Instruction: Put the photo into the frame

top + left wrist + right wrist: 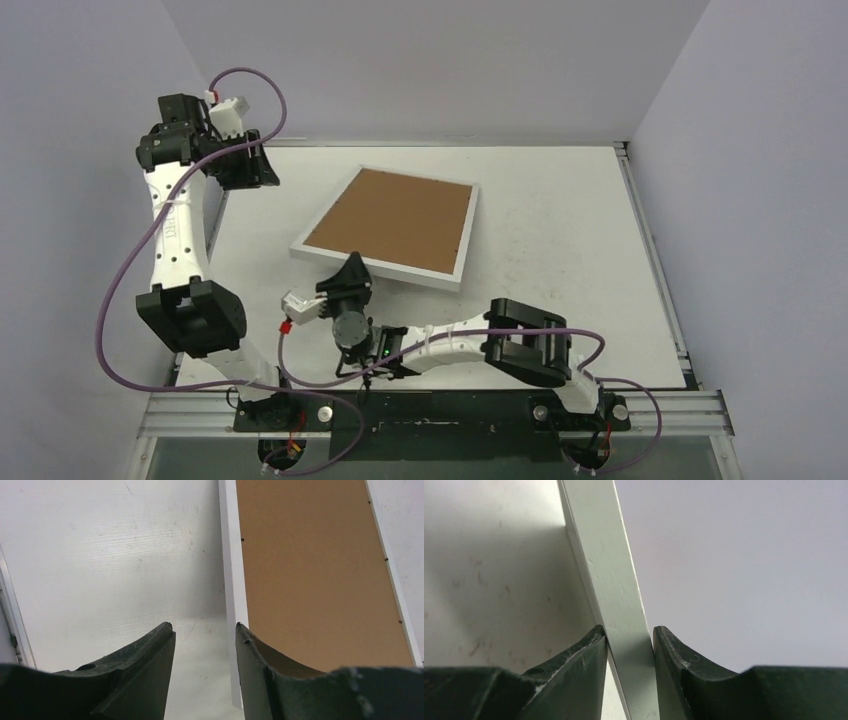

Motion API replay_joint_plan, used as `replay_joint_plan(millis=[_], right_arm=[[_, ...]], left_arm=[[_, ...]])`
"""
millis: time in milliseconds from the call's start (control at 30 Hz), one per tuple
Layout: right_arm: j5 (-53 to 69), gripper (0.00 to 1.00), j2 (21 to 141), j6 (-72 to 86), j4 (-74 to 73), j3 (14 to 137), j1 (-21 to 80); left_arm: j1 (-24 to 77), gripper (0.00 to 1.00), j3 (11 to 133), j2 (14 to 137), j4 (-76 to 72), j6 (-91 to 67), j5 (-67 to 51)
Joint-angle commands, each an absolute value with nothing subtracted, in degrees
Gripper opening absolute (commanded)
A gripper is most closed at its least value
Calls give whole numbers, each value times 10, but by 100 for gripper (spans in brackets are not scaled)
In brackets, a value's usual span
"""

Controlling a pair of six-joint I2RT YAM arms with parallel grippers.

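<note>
Top external view: the frame (420, 272) lies back-up near the middle of the desk (560, 200), a little toward the far edge and askew to it, the brown board (390, 220) filling it inside a narrow white rim. The right arm (450, 345) reaches low along the near edge toward the left, and the right tool (352, 268) meets the frame's near side close to its left end. Right wrist view: that tool is narrow and holding the frame, its dark fingers (574, 665) pressed one on each side of the white rim, which runs up between them. Scuffed desk shows to the left of the rim and plain grey wall (749, 555) to the right. The gripped side is raised off the desk. The left arm (175, 230) stands tall over the left edge, with the left tool (255, 170) hanging above the far-left corner of the desk, well apart from the frame. Left wrist view: its fingers are spread moderately wide with bare desk and the edge of the frame's rim between them, touching nothing. The frame's white rim and brown board run up the right half of the view, small dark tabs (386, 559) dotted along the board's sides. A purple cable (110, 300) loops from each arm's wrist down to its base at the near edge
</note>
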State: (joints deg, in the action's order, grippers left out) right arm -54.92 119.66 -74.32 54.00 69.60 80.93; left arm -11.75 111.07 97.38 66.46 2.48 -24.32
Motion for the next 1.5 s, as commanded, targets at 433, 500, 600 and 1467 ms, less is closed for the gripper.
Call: replay_joint_plan(millis=[433,500,600,1467], right_arm=[[-528,5,1143,-594,106,1234,795],[-530,5,1147,-586,102,1265,790],[-536,5,1153,-563,81,1304,780],[-345,5,957,-19,-196,1017,386]], left_arm=[[-240,45,1059,894,647,29,-381],[-259,45,1059,894,648,25,-399],[-284,45,1054,896,656,24,-427],[-232,44,954,888,606,24,-408]])
